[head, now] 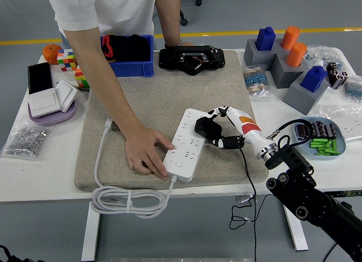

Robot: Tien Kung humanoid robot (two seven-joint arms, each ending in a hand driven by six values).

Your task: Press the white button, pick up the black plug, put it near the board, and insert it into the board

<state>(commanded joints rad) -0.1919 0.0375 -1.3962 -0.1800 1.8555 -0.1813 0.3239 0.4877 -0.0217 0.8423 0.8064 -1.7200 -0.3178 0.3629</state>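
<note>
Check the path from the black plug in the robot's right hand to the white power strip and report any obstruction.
Nothing visible blocks it. The right hand holds the black plug at the right edge of the white power strip. The person's hand rests on the strip's left side, away from the plug.

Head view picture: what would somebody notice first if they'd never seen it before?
Probably the robot's right hand in the middle of the table, its fingers curled around the black plug at the right edge of the white power strip. Next, a person's hand pressing on the strip's left side, on the grey mat.
</note>
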